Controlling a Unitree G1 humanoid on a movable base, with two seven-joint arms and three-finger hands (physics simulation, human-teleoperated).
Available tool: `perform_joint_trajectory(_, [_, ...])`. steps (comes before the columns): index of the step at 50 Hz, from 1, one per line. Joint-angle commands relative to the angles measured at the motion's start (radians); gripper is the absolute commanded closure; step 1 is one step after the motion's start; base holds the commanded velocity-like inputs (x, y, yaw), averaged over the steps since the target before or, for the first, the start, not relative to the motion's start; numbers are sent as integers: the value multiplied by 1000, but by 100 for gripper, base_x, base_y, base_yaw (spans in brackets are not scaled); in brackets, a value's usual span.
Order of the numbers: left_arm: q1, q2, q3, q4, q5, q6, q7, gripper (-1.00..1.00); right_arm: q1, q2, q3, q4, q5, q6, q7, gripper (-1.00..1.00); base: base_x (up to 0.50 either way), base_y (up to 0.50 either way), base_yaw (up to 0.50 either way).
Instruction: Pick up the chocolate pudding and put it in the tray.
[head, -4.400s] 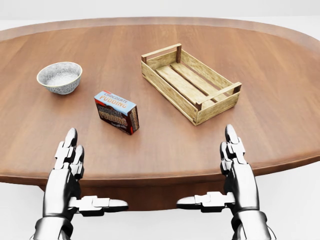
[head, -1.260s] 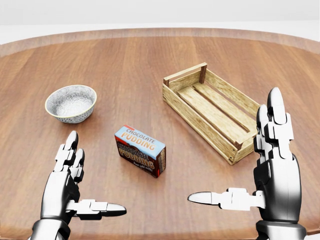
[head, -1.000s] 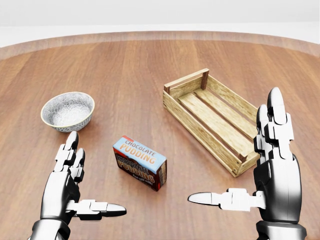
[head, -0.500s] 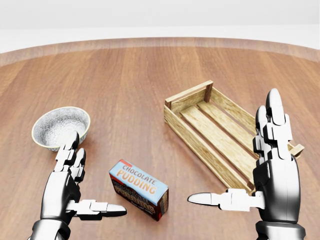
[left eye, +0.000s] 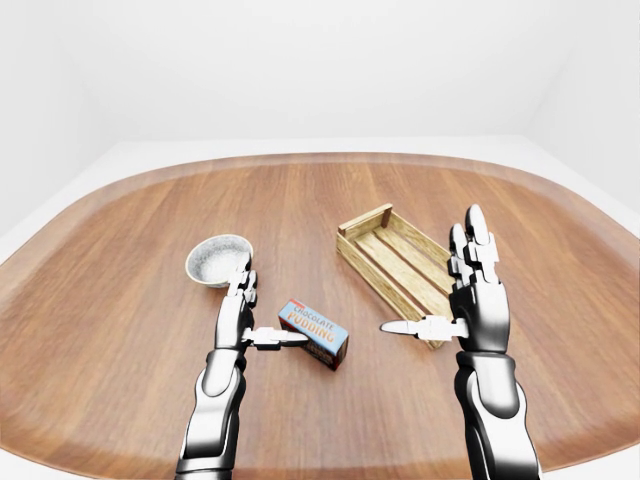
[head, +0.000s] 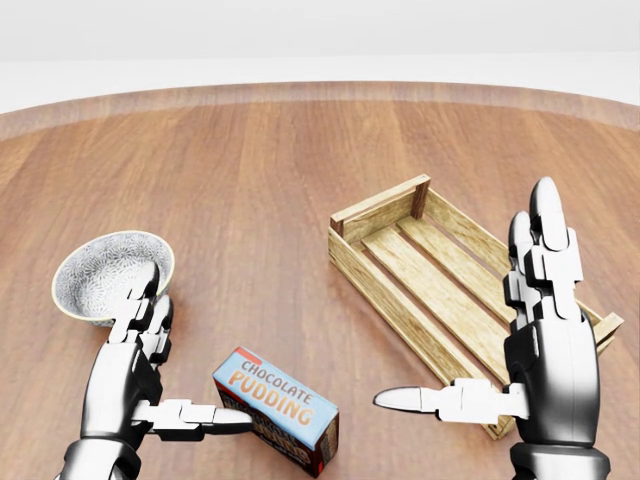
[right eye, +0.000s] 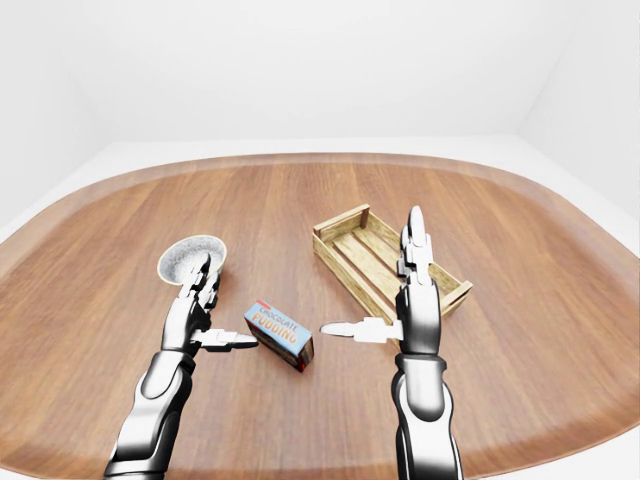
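While my hands are both spread and holding nothing, I judge I am at the reach, before any grasp. The pudding (head: 277, 410) lies on the counter (head: 260, 180) between my left hand (head: 150, 375) and right hand (head: 520, 350), the left thumb tip at its end. Next I must close one hand round it and lift toward the tray (head: 400, 225). The tray's slats look bare; the bowl (head: 105, 275) seems to hold nothing.

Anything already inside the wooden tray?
Nothing shows inside the wooden tray: only its bare slats. In the head view the right hand covers the tray's lower right end, so that part cannot be checked there. The chocolate pudding lies outside it.
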Motion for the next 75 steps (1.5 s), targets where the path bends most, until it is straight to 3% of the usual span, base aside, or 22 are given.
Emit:
perform_joint_trajectory(1, [1, 0, 0, 2, -2, -3, -3, -100, 2, 0, 2, 1, 7, 0, 3, -100, 0, 0, 0])
perform_joint_trajectory(4, [2, 0, 1, -4, -7, 2, -6, -100, 2, 0, 3, 0, 6, 0, 3, -100, 0, 0, 0])
perform_joint_trajectory(8, [0, 4, -6, 13, 36, -21, 17, -100, 2, 0, 4, 0, 8, 0, 5, -100, 0, 0, 0])
perform_joint_trajectory(11, [0, 3, -6, 12, 38, -21, 17, -100, 2, 0, 4, 0, 8, 0, 5, -100, 0, 0, 0])
perform_joint_trajectory(12, [4, 0, -3, -6, 17, -10, 3, -100, 2, 0, 5, 4, 7, 0, 5, -100, 0, 0, 0])
perform_joint_trajectory(19, [4, 1, -7, -14, 25, 3, -1, -100, 9, 0, 27, -3, -16, 0, 11, -100, 0, 0, 0])
perform_joint_trajectory(25, [2, 1, -7, 1, 30, -7, -1, -100, 15, -3, 31, -2, -26, 0, 14, -100, 0, 0, 0])
perform_joint_trajectory(32, [5, 0, -9, -12, 33, 4, -1, -100, 27, -2, 51, 77, -53, 0, 3, -100, 0, 0, 0])
perform_joint_trajectory(38, [1, 0, -8, 5, 33, -8, -1, -100, 58, -2, 85, 104, -82, 0, -9, -100, 0, 0, 0])
perform_joint_trajectory(44, [8, -1, -11, -12, 35, 5, -2, -100, 72, -6, 113, 145, -96, 0, -27, -100, 0, 0, 0])
perform_joint_trajectory(49, [1, 0, -10, 9, 37, -8, -3, -100, 82, -8, 136, 166, -109, 0, -41, -100, 0, 0, 0])
perform_joint_trajectory(75, [4, 0, -12, -7, 40, 10, -3, -100, 95, -19, 232, 321, -186, 0, -104, -100, 0, 0, 0])
